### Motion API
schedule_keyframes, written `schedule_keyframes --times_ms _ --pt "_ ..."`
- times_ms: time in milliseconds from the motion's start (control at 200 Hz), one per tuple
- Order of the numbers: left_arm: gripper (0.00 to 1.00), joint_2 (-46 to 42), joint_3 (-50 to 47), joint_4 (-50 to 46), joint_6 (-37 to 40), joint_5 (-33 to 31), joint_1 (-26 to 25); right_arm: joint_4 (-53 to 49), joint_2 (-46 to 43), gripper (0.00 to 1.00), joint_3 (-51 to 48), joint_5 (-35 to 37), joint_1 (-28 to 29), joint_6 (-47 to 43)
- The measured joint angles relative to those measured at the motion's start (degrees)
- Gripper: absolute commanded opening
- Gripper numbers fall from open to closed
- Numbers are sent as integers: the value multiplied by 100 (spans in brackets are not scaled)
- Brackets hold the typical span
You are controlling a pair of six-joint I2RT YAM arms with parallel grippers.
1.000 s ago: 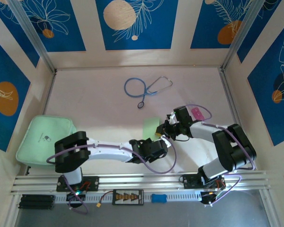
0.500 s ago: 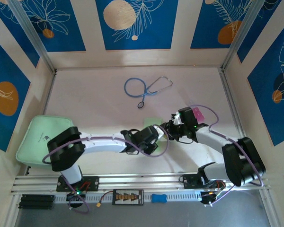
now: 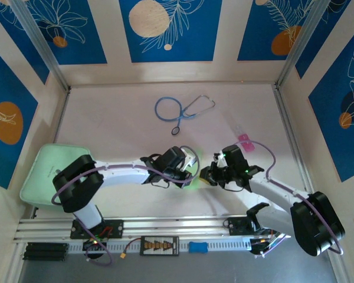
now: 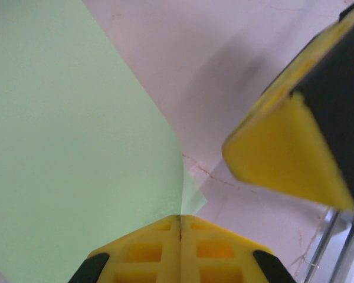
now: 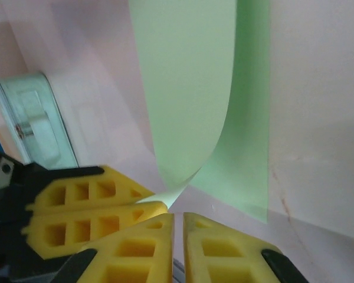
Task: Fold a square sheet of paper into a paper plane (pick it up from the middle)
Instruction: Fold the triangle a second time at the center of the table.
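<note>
Left claw (image 4: pixel 180 221) now pinches the square sheet of paper (image 4: pixel 76 147) by a corner, curling it off the table (image 3: pixel 118 124) towards its near edge. The right claw (image 5: pixel 178 219) is almost closed, empty, alongside, so folding probably waits on a second grip.

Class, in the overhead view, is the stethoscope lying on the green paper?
No, the stethoscope lies on the bare table, well apart from the green paper.

Seen from above, the left pincer (image 3: pixel 193 170) covers most of the sheet (image 3: pixel 190 180), and the sliver just below it is too small to tell its folds. Ahead of that pincer in its wrist view, the right pincer (image 3: pixel 208 175) shows one blurred finger (image 4: pixel 289 147), cut off by the edge.
</note>
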Motion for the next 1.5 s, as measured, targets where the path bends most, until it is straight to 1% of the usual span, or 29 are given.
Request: schedule_keyframes --times_ms 150,300,395,460,620,780,900,1005,1205,1315,1415,1500 --pt "0 -2 -9 79 -50 120 39 317 396 9 0 72 219 140" --pt "5 -2 -9 74 -37 199 59 629 721 9 0 109 345 251" --pt "10 -2 -9 57 -13 205 61 750 807 9 0 144 387 282" --pt "11 -2 -9 37 4 223 63 793 811 9 0 173 389 304" --pt "11 7 -2 4 9 225 72 824 839 9 0 195 387 323" --pt "4 20 26 -50 66 232 83 835 841 9 0 195 387 323" --pt "3 44 50 -72 142 256 127 835 837 10 0 212 387 321" --pt "3 46 50 -72 144 306 170 831 837 9 0 214 376 321" --pt "11 63 52 -74 157 396 201 831 837 9 0 236 352 321" --pt "13 144 79 -79 157 448 201 833 837 9 0 234 343 323" --pt "13 229 101 -92 157 507 201 835 837 9 0 234 343 323" --pt "9 271 116 -94 160 544 201 835 837 9 0 234 343 323"
